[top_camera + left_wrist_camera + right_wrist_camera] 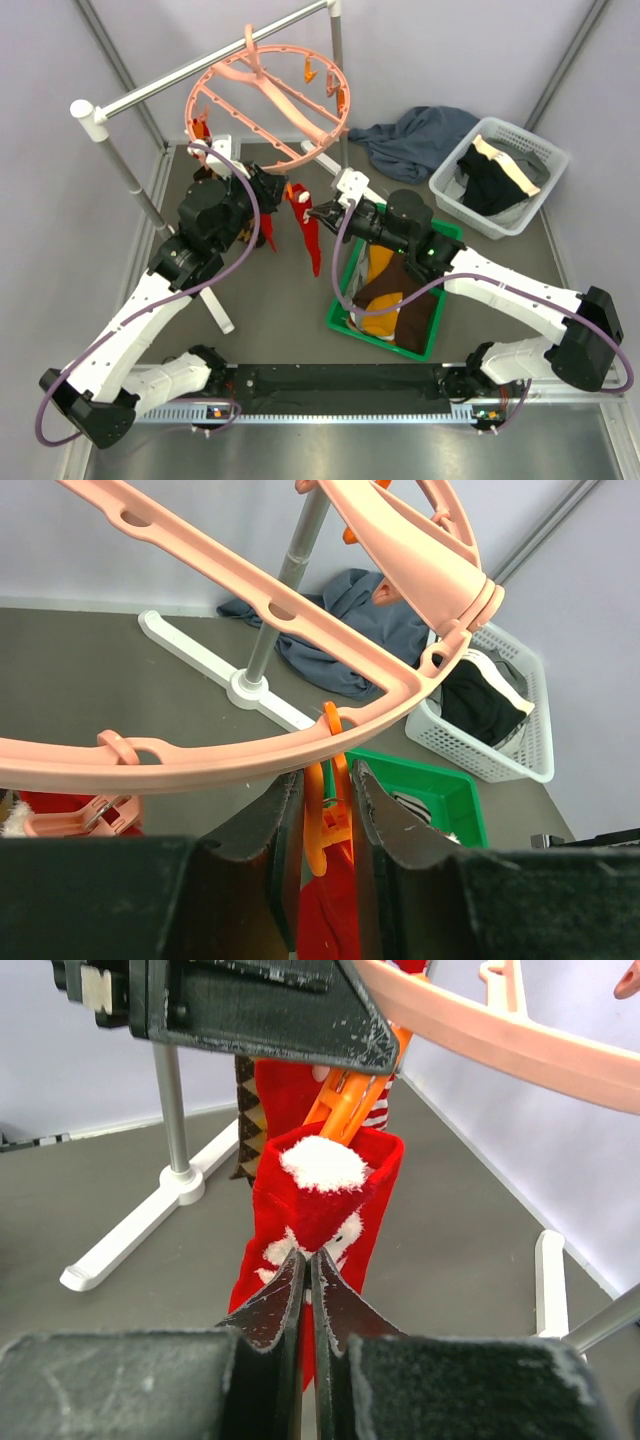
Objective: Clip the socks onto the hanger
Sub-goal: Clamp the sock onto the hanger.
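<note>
The salmon-pink hanger (268,100) hangs from the grey rail, its ring crossing the left wrist view (250,750). My left gripper (326,780) is shut on an orange clip (325,810) under the ring, squeezing its handles. A red sock (305,225) with a white fuzzy lining hangs below that clip. My right gripper (309,1256) is shut on the sock's cuff (320,1200) and holds it up at the clip's (350,1100) lower end. I cannot tell whether the clip bites the fabric. An argyle sock (245,1110) and a striped one (378,1115) hang behind.
A green bin (375,340) with brown and mustard socks sits under my right arm. A white basket (530,135) of dark and cream garments stands at the back right, a blue-grey cloth (415,135) beside it. The rail's post (338,90) and white feet (190,645) stand close by.
</note>
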`<state>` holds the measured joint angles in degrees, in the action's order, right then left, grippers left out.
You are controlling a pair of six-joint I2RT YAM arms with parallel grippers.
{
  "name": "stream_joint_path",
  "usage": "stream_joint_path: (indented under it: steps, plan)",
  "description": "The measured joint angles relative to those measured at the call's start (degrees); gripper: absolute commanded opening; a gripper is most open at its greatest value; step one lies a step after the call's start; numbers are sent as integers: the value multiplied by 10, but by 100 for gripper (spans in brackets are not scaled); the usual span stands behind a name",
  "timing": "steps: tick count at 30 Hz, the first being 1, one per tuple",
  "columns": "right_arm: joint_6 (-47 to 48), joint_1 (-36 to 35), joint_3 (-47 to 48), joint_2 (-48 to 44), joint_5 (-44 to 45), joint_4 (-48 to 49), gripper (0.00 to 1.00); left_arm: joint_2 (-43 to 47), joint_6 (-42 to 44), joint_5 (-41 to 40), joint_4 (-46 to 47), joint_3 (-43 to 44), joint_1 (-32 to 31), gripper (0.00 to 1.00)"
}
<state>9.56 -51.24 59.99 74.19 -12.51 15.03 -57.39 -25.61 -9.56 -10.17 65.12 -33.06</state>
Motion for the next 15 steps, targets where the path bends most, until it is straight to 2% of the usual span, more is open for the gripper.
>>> stream_joint_path:
  steps: [5,8,11,12,15]
  plan:
    - [-7,0,0,2,1,9,0,0,0,2,3,-2,0,17]
    - [-8,0,1,6,2,18,0,0,-2,3,3,-2,0,25]
    - [-9,0,1,10,4,25,0,0,-3,3,3,-2,0,35]
    - [-11,0,1,11,4,26,0,0,-3,3,3,-2,0,42]
    - [-12,0,2,13,5,28,2,2,-5,3,1,-2,0,54]
